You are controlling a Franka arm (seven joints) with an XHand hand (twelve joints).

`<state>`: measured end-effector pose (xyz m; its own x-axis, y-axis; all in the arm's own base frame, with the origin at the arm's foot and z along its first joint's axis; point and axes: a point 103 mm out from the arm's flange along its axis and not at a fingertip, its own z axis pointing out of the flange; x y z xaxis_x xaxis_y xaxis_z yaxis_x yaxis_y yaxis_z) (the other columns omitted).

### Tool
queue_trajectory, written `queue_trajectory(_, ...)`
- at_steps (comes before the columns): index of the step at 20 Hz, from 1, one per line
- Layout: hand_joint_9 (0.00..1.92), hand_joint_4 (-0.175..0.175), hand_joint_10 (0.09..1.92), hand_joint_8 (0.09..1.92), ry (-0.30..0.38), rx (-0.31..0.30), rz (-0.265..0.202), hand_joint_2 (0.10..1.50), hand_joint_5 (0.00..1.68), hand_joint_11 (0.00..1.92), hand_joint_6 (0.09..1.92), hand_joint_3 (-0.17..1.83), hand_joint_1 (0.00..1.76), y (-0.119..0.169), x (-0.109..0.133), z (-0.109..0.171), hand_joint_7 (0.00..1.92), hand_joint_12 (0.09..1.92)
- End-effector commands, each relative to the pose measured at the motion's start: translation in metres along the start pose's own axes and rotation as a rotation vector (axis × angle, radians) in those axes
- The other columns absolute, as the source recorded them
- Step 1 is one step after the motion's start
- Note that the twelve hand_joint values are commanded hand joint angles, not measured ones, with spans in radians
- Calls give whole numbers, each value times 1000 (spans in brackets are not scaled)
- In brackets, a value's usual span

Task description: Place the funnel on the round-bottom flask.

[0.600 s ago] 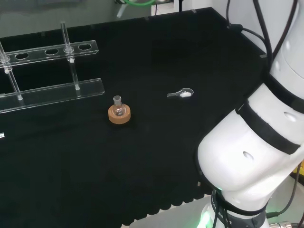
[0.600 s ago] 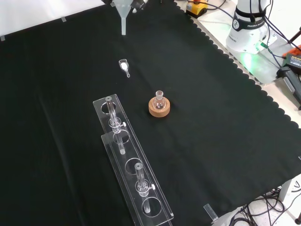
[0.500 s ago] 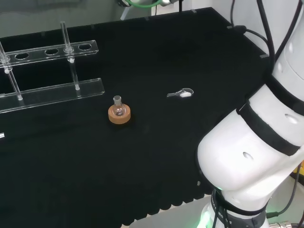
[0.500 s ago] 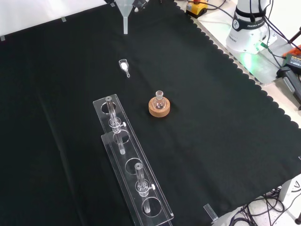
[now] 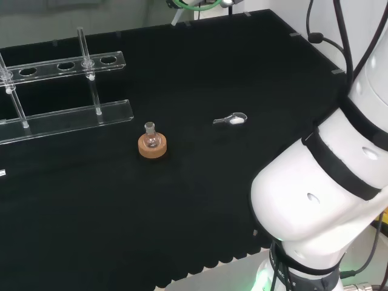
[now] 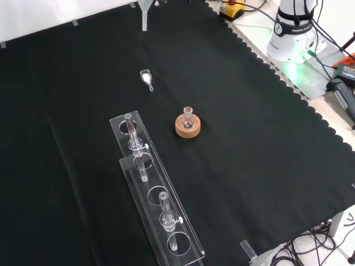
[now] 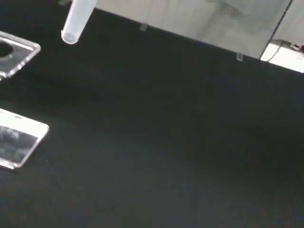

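A small round-bottom flask (image 5: pixel 150 138) of clear glass stands upright on a cork ring (image 5: pixel 151 148) in the middle of the black cloth; the front view shows the flask (image 6: pixel 188 117) on its cork ring (image 6: pixel 187 128) too. The translucent funnel's stem (image 6: pixel 145 18) hangs in the air at the top edge of the front view, far beyond the flask, with its cone cut off by the edge. The stem's tip (image 5: pixel 177 16) shows at the top of the head view. In the wrist view the stem (image 7: pixel 76 21) points at the cloth. What holds the funnel is hidden.
A clear test-tube rack (image 5: pixel 66 112) with a few tubes stands at the left of the head view, and in the front view the rack (image 6: pixel 150 194) sits below and left of the flask. A small clear scoop with white powder (image 6: pixel 147 77) lies between the funnel and the flask.
The funnel has moved farther back in the front view, so less of it shows, and its tip has shifted right in the head view. Flask, scoop and rack have stayed put.
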<state>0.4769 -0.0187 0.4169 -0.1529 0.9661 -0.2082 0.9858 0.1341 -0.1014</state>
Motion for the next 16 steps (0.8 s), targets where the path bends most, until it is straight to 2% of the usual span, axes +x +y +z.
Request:
queue_trajectory(1, 1450, -175, 1614, 1751, -79, 127, 44, 746, 625, 1665, 1615, 714, 753, 13, 4, 26, 1027, 1277)
queue_trajectory(3, 1451, -175, 1614, 1750, -94, 158, 60, 746, 627, 1664, 1617, 716, 754, 17, 9, 28, 1027, 1277)
queue_trajectory(8, 1451, -175, 1612, 1747, -81, 174, 90, 746, 629, 1664, 1620, 721, 757, 21, 25, 26, 1028, 1277)
queue_trajectory(11, 1452, -175, 1612, 1746, -72, 196, 85, 746, 629, 1664, 1621, 725, 758, 23, 41, 28, 1030, 1277)
queue_trajectory(16, 1451, -175, 1611, 1742, -105, 267, 56, 745, 631, 1666, 1624, 731, 759, 17, 70, 34, 1033, 1276)
